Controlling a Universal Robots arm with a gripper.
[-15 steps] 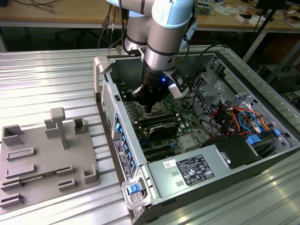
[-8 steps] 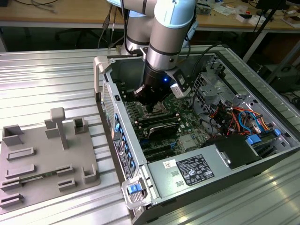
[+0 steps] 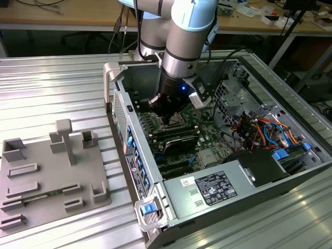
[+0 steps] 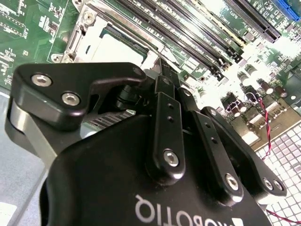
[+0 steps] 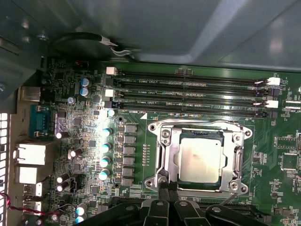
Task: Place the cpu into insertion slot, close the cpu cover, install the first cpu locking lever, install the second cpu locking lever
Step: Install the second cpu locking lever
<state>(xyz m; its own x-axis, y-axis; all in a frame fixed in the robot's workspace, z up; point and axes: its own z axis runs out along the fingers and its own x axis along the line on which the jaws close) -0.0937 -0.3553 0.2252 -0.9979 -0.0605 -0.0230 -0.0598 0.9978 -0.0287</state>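
Already I see the cpu (image 5: 201,160) lying flat in the insertion slot (image 5: 175,141), with the cpu cover (image 5: 197,129) framing it, apparently folded down so that its window leaves the chip's metal top bare. My tool (image 5: 165,182) sits at the socket's near edge, fingertips drawn close together against the frame's rim, probably working the cover or a lever there. Whether they grip anything I cannot tell.
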